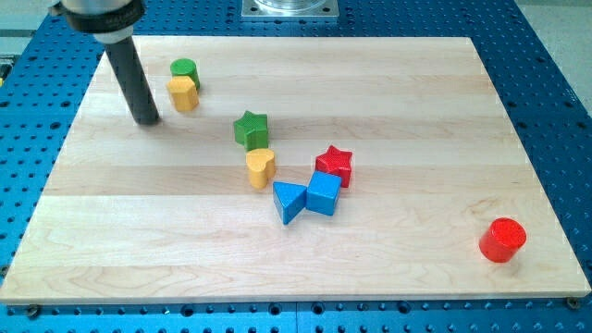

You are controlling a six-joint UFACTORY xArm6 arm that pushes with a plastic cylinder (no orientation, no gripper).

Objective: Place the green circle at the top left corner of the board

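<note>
The green circle (185, 71) sits near the board's top left, touching a yellow block (184, 93) just below it. My tip (146, 119) rests on the wooden board (388, 83), to the left of and a little below the yellow block, with a small gap between them. The rod rises from the tip toward the view's top left.
A green star (251, 129) lies mid-board with a yellow heart (261, 167) below it. A red star (334, 165), a blue cube (324, 193) and a blue triangle (289, 201) cluster to the right. A red cylinder (502, 240) stands at the bottom right.
</note>
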